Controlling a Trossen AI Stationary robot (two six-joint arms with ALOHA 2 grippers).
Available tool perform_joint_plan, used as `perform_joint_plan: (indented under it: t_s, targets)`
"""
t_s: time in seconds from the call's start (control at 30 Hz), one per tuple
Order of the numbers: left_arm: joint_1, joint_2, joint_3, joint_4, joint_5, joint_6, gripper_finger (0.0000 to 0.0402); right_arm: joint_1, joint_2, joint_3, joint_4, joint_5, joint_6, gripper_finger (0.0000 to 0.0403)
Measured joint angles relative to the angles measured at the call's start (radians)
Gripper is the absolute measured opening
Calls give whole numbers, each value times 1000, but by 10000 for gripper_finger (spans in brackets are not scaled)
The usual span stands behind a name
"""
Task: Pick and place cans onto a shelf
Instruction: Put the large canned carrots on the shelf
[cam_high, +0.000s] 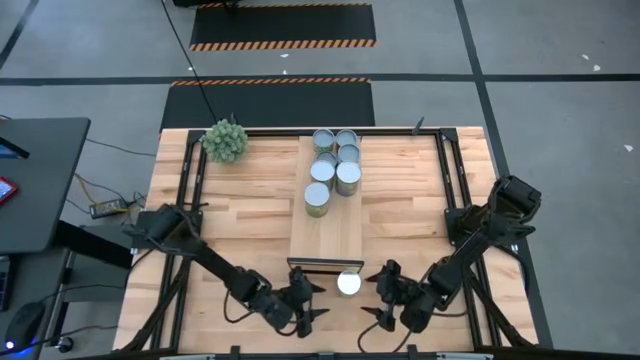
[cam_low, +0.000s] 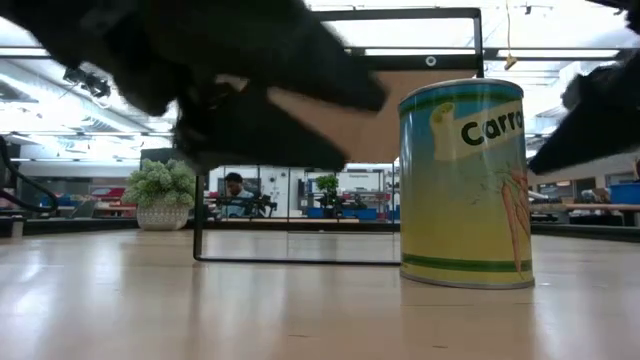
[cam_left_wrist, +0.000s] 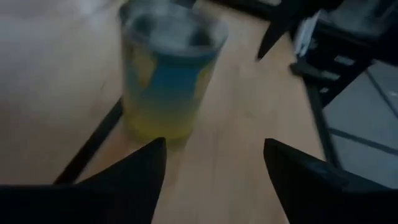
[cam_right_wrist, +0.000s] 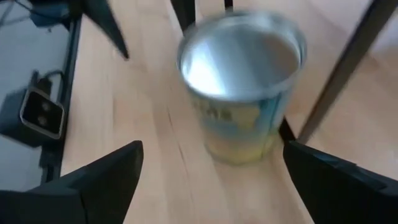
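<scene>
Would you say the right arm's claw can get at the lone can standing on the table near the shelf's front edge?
Probably yes: the right claw is open and faces the can, with bare tabletop between them. The left claw sits close on the can's other side.

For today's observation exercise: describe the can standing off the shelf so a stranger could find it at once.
Start at the light-wood shelf and follow it to its dark near end, between the two grippers. There stands the lone can, white-topped, on the bare tabletop; the other cans cluster on the shelf.
</scene>
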Motion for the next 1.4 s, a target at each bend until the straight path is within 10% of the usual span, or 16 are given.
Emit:
perform_joint_plan:
  t_s: [0.77, 1.1, 1.4]
  targets:
    - [46, 9, 0, 117, 236, 162, 261, -73, 0, -6, 143, -171, -220, 375]
    - [18, 9, 0, 101, 98, 186, 225, -34, 0, -5, 88, -59, -81, 374]
    - [73, 9, 0, 92, 172, 188, 210, -34, 120, -5, 265, -1, -109, 374]
